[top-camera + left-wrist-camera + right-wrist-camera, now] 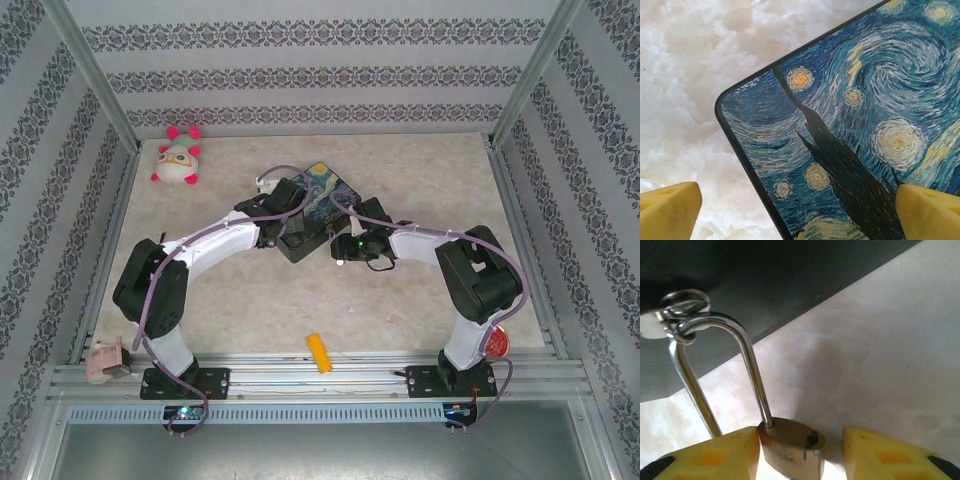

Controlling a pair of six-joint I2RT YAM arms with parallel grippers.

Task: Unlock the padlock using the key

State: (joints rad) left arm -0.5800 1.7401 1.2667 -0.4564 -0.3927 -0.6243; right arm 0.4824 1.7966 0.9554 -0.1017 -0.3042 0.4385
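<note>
The small brass-coloured padlock [791, 450] hung by its thin silver U-shaped shackle [747, 365] from the silver clasp ring [685, 310] on the dark front wall of the painted box [325, 190], close to the pale marbled counter [890, 340]. The right gripper [801, 455] was spread around the brass body: one yellow finger [720, 452] touched it and the other stood apart. The left gripper [799, 212] was also spread, over a rounded corner of the glossy swirl-painted lid [865, 125].

The step in hand appeared to be securing the padlock body. It called for closing squarely on the flat brass faces, not on the smooth round shackle, which would likely slip. The body needed to be kept from swinging on the ring, with its keyhole end left clear for the key. The left arm was best used to steady the box against sliding on the smooth counter.
</note>
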